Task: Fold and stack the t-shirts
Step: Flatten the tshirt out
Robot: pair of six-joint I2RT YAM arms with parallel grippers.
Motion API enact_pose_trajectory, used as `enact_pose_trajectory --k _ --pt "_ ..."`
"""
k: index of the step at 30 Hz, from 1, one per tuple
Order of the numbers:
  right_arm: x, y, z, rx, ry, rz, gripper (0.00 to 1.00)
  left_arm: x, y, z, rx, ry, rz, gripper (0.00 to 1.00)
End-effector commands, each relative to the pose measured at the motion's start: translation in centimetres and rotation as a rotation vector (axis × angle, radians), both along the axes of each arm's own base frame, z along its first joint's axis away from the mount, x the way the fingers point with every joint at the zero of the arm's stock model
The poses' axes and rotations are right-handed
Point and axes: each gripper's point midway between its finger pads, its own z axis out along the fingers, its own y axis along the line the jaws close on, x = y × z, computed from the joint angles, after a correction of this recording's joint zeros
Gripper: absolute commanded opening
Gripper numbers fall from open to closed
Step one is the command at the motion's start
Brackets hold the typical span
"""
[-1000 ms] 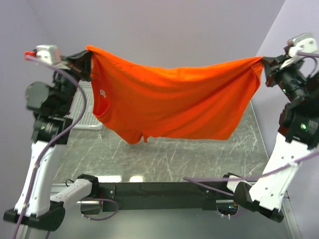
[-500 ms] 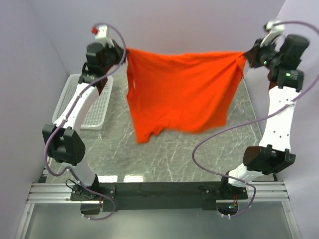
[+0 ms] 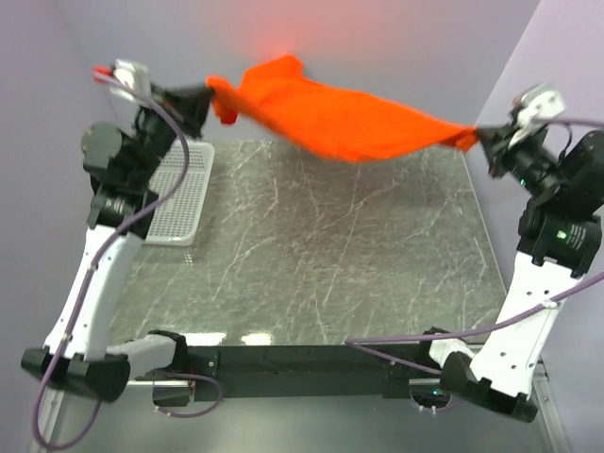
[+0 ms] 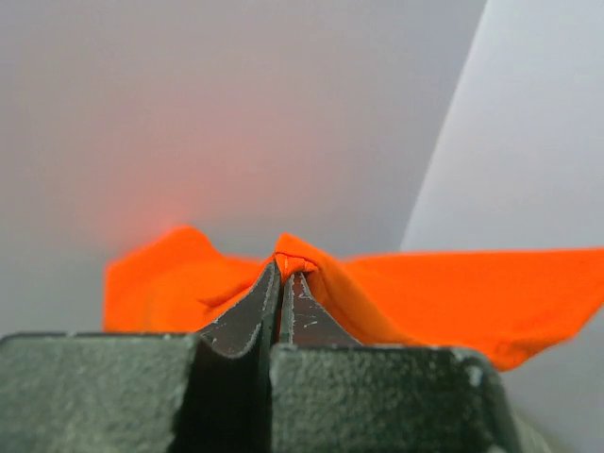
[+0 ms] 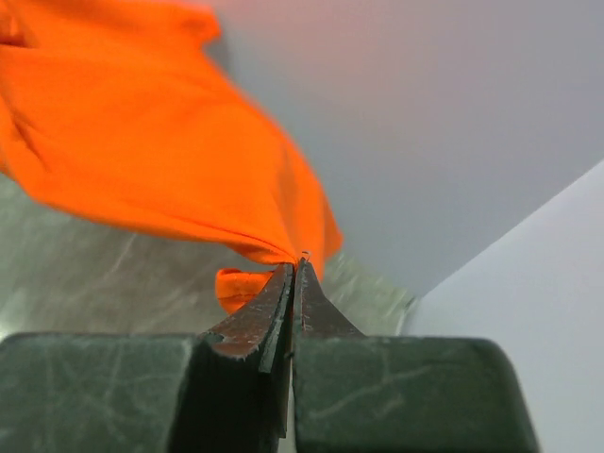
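Observation:
One bright orange-red t-shirt (image 3: 344,118) hangs stretched in the air between my two grippers, above the far edge of the table. It looks bunched into a long band. My left gripper (image 3: 209,92) is shut on its left end, seen pinched between the jaws in the left wrist view (image 4: 288,266). My right gripper (image 3: 478,135) is shut on its right end, which shows in the right wrist view (image 5: 294,266). The shirt (image 4: 453,297) spreads to both sides of the left jaws. In the right wrist view the shirt (image 5: 142,142) trails up to the left.
A white mesh basket (image 3: 175,198) lies at the far left of the grey marble table (image 3: 321,255). Lilac walls stand close behind and on both sides. The black rail with the arm bases runs along the near edge.
The shirt hung down as a flat sheet before. It has since swung up and back toward the far wall, now a narrow band. The left gripper moved inward and the right one sank a little.

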Motion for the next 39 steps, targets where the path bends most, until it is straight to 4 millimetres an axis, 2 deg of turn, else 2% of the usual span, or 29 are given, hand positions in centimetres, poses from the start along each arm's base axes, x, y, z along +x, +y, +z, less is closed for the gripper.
enact_pose_trajectory --k 1,2,3,5,6,8,11,13,17,20,21,23,24,25,26,27,28,29,30,31,32,34,35,39 --pt "-1.8 0.4 -5.8 -0.092 0.123 0.089 0.00 -1.1 -1.1 -7.4 0.112 0.161 -0.073 0.01" --pt "-2.5 0.8 -5.4 -0.088 0.111 0.104 0.00 -2.0 -0.8 -7.6 0.114 0.163 -0.067 0.01" --pt "-3.5 0.5 -4.2 -0.097 0.071 0.073 0.00 -3.9 -0.2 -6.4 0.110 0.126 -0.055 0.01" --pt "-4.1 0.7 -2.1 -0.062 0.023 0.060 0.00 -5.1 0.7 -5.6 0.099 0.121 -0.014 0.01" --pt "-4.3 0.8 -1.0 -0.055 -0.002 0.053 0.00 -6.0 1.1 -4.1 0.094 0.086 0.000 0.01" --pt "-3.8 0.6 0.6 0.000 -0.039 0.043 0.00 -6.4 1.4 -3.0 0.085 0.068 0.009 0.01" --pt "-1.5 -1.1 -0.1 0.098 -0.026 0.001 0.00 -5.4 1.3 -2.4 0.076 0.067 0.017 0.01" --pt "0.1 -2.1 -1.7 0.150 0.022 -0.016 0.00 -3.5 1.3 -3.3 0.070 0.100 0.037 0.01" --pt "3.3 -4.0 -5.0 0.163 0.114 -0.079 0.00 -1.5 1.0 -2.9 0.030 0.083 0.037 0.01" --pt "5.6 -5.8 -8.0 0.153 0.170 -0.158 0.00 0.8 0.8 -3.1 0.009 0.085 0.048 0.01" --pt "6.3 -5.7 -9.8 0.159 0.208 -0.161 0.00 2.7 0.4 -4.5 0.012 0.125 0.050 0.01" --pt "7.7 -6.6 -12.9 0.150 0.271 -0.201 0.00 4.8 -0.1 -6.9 0.004 0.189 0.041 0.01" --pt "8.3 -5.8 -15.1 0.150 0.321 -0.188 0.00 6.8 -0.7 -10.2 0.011 0.268 0.029 0.01" --pt "8.7 -5.8 -16.4 0.135 0.341 -0.195 0.00 7.8 -1.2 -12.0 0.010 0.305 0.015 0.01" --pt "9.4 -6.0 -19.0 0.132 0.391 -0.214 0.00 8.5 -1.8 -14.0 -0.003 0.360 -0.012 0.01" --pt "9.9 -5.1 -20.1 0.117 0.407 -0.200 0.00 10.0 -2.3 -18.0 0.001 0.447 -0.023 0.01" --pt "10.5 -4.7 -21.2 0.096 0.422 -0.198 0.00 10.8 -2.5 -19.7 -0.004 0.479 -0.026 0.01" --pt "11.3 -5.1 -23.2 0.084 0.454 -0.230 0.00 11.5 -2.6 -21.4 -0.018 0.522 -0.019 0.01" --pt "11.9 -4.9 -24.2 0.075 0.471 -0.237 0.00 12.9 -2.5 -24.5 -0.016 0.585 0.010 0.01" --pt "12.6 -4.0 -25.0 0.068 0.487 -0.226 0.00 13.8 -2.3 -25.9 -0.017 0.614 0.036 0.01" --pt "13.8 -4.6 -26.3 0.063 0.510 -0.266 0.00 15.4 -1.7 -28.2 -0.017 0.666 0.096 0.01" --pt "15.2 -4.3 -27.2 0.086 0.531 -0.299 0.00 17.0 -1.2 -29.8 -0.012 0.704 0.148 0.01" --pt "16.6 -4.5 -27.8 0.095 0.545 -0.313 0.00 18.2 -1.3 -30.8 -0.009 0.728 0.164 0.01" --pt "19.4 -5.3 -28.5 0.146 0.556 -0.407 0.00 20.8 -1.0 -32.5 0.005 0.763 0.243 0.01"
